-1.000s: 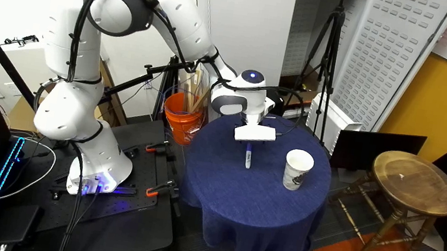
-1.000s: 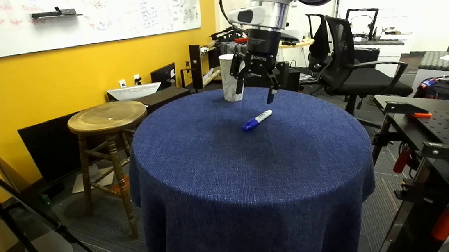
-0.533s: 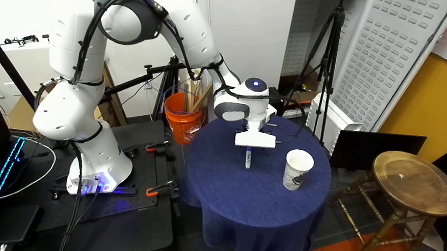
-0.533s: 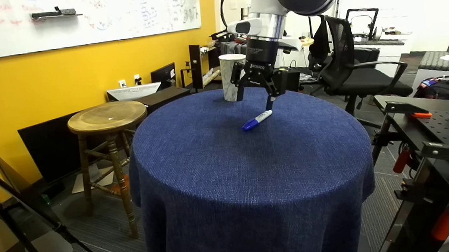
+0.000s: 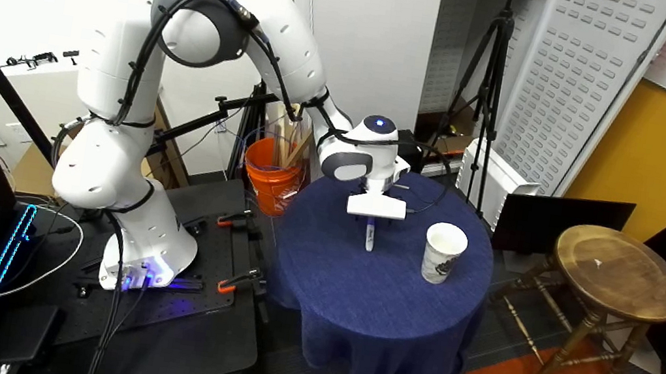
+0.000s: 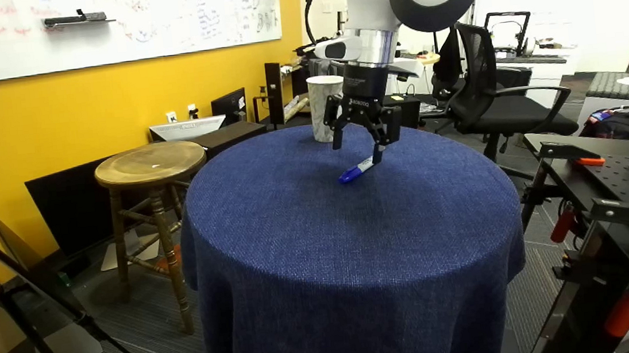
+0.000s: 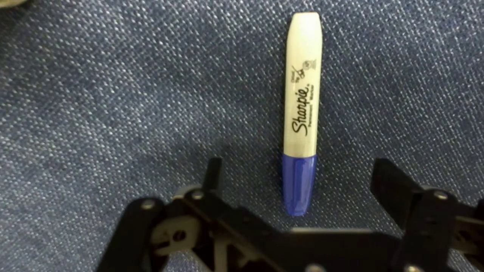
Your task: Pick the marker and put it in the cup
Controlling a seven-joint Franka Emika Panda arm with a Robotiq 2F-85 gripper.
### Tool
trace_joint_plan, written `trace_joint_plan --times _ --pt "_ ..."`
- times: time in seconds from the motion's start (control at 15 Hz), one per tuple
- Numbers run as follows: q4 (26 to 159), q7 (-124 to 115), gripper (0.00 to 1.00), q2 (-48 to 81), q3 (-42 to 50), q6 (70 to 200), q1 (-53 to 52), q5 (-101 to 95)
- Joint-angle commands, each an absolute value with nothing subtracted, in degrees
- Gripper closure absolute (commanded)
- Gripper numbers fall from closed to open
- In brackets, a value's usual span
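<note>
Though the marker [image 7: 301, 109] is partly covered in both exterior views, it is shown whole on the table [image 5: 350, 295] in the wrist view, flanked by the parted pincer [image 7: 298, 162]. Wooden strips [image 5: 297, 152] are held in the bucket [image 5: 273, 191]; what the cup [image 5: 437, 265] holds cannot quite be made out.

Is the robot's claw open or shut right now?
The gripper is open: in the wrist view, its two fingers stand apart, with cloth showing between each and the marker.
</note>
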State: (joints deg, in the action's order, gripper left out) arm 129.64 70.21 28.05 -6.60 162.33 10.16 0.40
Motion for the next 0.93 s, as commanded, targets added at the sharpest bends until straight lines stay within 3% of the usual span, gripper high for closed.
trace_joint_plan --times 0.0,0.73,0.87 --pt "128.76 65.25 0.00 28.54 -4.53 162.63 7.95 -3.45" --pt "127.77 62.36 0.00 30.44 -5.09 161.50 8.08 -6.69" --pt "127.45 62.42 0.15 30.79 -5.14 161.32 8.10 -6.74"
